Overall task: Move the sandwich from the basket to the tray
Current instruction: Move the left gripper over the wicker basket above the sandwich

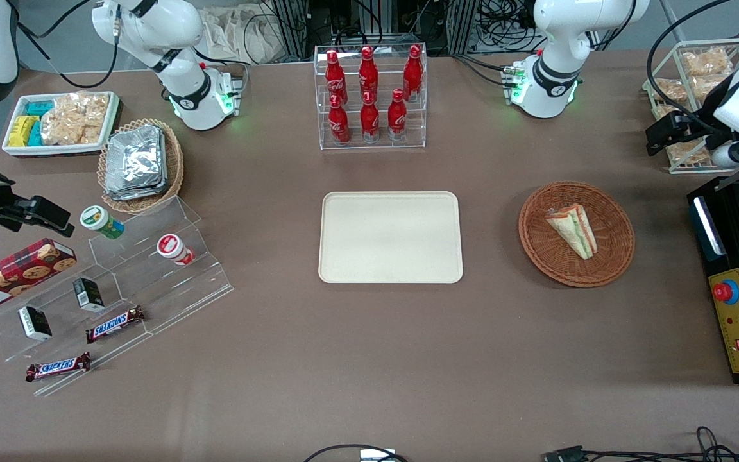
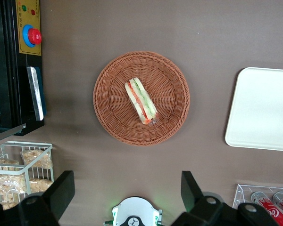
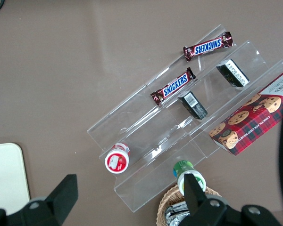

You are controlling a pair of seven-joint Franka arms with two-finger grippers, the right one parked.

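Sandwich in basket, tray bare, claw wide and holding nothing.

Front view: I see the sandwich [image 1: 573, 230] lying in the basket [image 1: 620, 256], with open table between it and the tray [image 1: 390, 237]. My gripper [image 1: 671, 136] hangs toward the working arm's end, over a wire rack [image 1: 696, 70]; a black box [image 1: 732, 289] sits beside the basket. Left wrist view: fingers [image 2: 61, 190] spread wide, well apart from the sandwich [image 2: 140, 100]; the basket [image 2: 108, 108] rim stands free all round.

I saw the wrapped sandwich [image 1: 573, 230] lying in the round basket [image 1: 620, 253], right of the bare cream tray [image 1: 390, 237]; the gripper [image 1: 655, 138] hung at the frame's upper right.
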